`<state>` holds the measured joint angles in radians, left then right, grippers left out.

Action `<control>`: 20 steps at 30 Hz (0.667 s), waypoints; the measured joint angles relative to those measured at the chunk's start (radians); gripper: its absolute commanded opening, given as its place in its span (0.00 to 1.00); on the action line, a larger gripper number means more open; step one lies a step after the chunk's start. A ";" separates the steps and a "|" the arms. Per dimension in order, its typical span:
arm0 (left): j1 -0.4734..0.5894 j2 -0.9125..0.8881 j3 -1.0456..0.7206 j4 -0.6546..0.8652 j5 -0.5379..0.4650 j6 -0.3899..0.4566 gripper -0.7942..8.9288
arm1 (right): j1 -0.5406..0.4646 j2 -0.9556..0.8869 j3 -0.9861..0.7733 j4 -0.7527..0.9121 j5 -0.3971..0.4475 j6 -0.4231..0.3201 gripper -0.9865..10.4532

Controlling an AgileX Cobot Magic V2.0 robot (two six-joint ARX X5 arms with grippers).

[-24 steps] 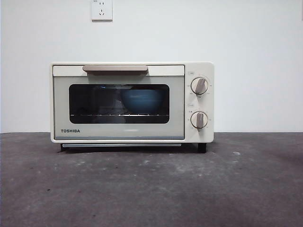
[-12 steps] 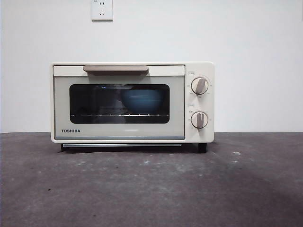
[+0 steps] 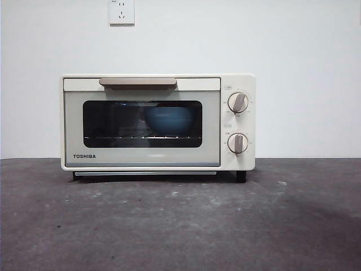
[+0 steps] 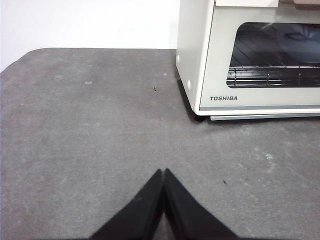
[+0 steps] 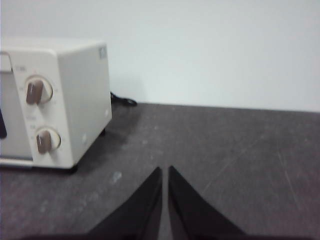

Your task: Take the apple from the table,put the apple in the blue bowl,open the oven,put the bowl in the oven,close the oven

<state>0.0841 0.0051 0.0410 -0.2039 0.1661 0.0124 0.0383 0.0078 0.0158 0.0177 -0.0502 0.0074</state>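
The cream-white Toshiba oven [image 3: 158, 122] stands on the dark grey table [image 3: 180, 226] with its door closed. Through the dark glass window I see the blue bowl [image 3: 169, 119] resting on the wire rack inside. The apple is hidden from view. My left gripper [image 4: 163, 172] is shut and holds nothing, low over the table off the oven's [image 4: 250, 55] Toshiba-logo end. My right gripper [image 5: 165, 170] is shut and holds nothing, over the table off the oven's [image 5: 55, 100] knob end. Neither gripper shows in the front view.
A beige bar handle [image 3: 137, 82] runs along the door's top, and two round knobs [image 3: 237, 103] sit on the oven's right panel. A wall socket [image 3: 121, 11] is above. A black power cord [image 5: 122, 100] lies behind the oven.
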 measured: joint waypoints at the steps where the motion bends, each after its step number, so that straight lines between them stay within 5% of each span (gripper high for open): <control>1: 0.000 0.000 0.000 0.000 0.000 0.000 0.09 | 0.000 -0.004 0.000 -0.024 0.000 0.000 0.09; 7: 0.000 0.000 0.000 0.000 0.000 0.000 0.09 | 0.000 -0.002 0.002 -0.189 0.001 0.002 0.09; 20: 0.000 0.000 0.000 0.000 0.000 0.000 0.09 | 0.000 -0.003 0.001 -0.117 0.001 0.008 0.09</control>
<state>0.0841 0.0051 0.0410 -0.2039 0.1661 0.0124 0.0383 0.0051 0.0166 -0.0990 -0.0494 0.0151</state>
